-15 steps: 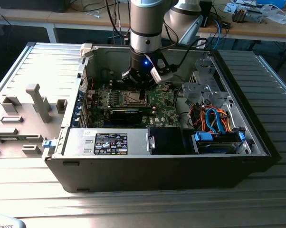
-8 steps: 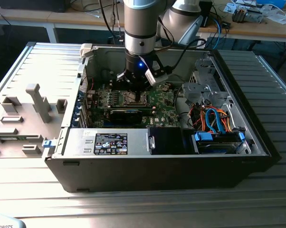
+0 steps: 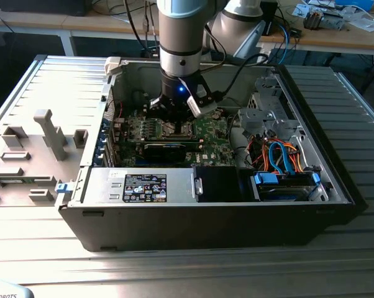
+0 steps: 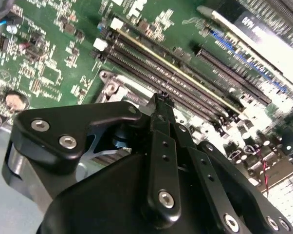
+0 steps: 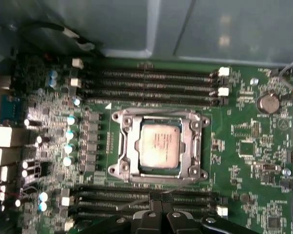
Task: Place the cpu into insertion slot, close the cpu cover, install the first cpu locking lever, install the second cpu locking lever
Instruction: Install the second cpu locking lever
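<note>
The cpu (image 5: 159,144) is sitting in the insertion slot (image 5: 123,146) under the cpu cover (image 5: 192,146), at the motherboard's centre. The tool (image 5: 156,199) is hovering clenched and empty at the socket's 6 o'clock edge in the first wrist view. The arm is hiding the socket in the exterior view.

silver-grey cpu (image 5: 159,143) sat flat in the insertion slot (image 5: 128,146), square silvery cpu cover (image 5: 195,146) lay closed down around it, framing the chip
</note>
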You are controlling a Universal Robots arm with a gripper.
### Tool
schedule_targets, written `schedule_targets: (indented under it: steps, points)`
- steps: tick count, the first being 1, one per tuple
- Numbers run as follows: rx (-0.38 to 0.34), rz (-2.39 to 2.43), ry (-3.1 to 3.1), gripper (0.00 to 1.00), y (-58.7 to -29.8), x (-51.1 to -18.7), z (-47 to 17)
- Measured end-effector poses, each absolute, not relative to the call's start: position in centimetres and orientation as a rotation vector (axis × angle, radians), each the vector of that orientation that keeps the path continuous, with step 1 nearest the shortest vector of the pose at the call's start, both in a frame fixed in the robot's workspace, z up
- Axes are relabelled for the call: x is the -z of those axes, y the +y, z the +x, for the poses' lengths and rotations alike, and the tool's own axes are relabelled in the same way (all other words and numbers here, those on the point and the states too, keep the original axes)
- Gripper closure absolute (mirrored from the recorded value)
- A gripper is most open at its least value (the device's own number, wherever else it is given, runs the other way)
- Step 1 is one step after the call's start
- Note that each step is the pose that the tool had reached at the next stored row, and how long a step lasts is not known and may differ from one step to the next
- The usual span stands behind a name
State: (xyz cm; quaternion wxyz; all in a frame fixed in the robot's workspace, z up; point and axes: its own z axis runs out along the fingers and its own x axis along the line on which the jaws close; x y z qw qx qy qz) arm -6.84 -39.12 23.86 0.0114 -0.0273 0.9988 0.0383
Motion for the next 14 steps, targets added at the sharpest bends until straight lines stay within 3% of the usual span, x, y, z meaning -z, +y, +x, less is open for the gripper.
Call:
schedule_targets:
  steps: [2,4,14]
  points:
    - [-0.197,-0.084,3.110,0.89,-39.5,-23.9,-6.9]
    - [-0.231,-0.084,3.107,0.89,-40.2,-23.9,-7.2]
    - [-0.287,-0.083,3.102,0.89,-40.8,-23.8,-7.6]
